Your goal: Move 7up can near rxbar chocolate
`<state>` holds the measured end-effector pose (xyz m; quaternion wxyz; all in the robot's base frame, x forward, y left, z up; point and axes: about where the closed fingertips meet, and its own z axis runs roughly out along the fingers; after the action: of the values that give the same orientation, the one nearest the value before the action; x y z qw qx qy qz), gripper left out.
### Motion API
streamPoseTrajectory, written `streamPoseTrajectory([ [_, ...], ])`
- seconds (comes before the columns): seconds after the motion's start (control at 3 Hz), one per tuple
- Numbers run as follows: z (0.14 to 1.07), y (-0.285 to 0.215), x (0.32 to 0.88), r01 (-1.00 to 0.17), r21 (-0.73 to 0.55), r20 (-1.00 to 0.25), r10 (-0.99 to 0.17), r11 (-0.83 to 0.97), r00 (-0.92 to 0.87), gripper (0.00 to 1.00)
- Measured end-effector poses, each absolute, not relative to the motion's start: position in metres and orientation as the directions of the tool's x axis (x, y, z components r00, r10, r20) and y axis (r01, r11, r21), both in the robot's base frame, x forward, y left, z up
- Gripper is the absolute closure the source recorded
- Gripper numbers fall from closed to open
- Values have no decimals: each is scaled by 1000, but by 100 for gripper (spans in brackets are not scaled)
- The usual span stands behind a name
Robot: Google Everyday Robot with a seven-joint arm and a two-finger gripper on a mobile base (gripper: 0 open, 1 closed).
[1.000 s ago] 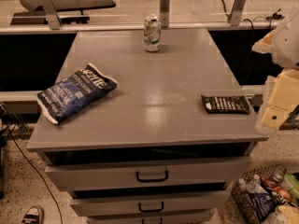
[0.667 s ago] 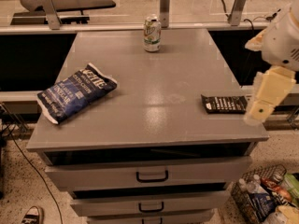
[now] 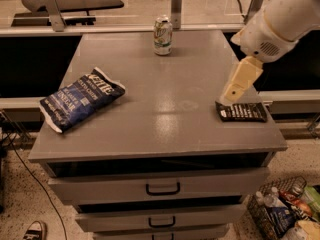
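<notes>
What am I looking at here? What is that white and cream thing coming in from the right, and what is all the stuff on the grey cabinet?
The white shape is a robot's arm. The cream piece at its end is the gripper, the part that picks things up. There is only one picture, taken from above and in front of the cabinet; where the camera is mounted is not known.

Three things lie on the grey cabinet top, which has drawers below it. A 7up can stands upright at the far edge. A blue chip bag lies on the left. A dark rxbar chocolate lies flat near the right front corner.

The gripper hangs over the bar's left end, far from the can. Nothing shows in its grasp.

A wire basket of bottles sits on the floor at lower right.
</notes>
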<state>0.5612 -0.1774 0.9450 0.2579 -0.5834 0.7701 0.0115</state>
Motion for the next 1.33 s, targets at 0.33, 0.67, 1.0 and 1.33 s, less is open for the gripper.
streamPoseTrajectory([
  [0.33,937,-153,611,-896,-282,-496,-852,342,-169,0],
  [0.67,936,-138,666,-878,-274,-607,-779,391,-157,0],
  [1.0,936,-138,666,-879,-274,-607,-779,391,-157,0],
  [1.33,931,-133,671,-873,-276,-623,-766,402,-156,0],
])
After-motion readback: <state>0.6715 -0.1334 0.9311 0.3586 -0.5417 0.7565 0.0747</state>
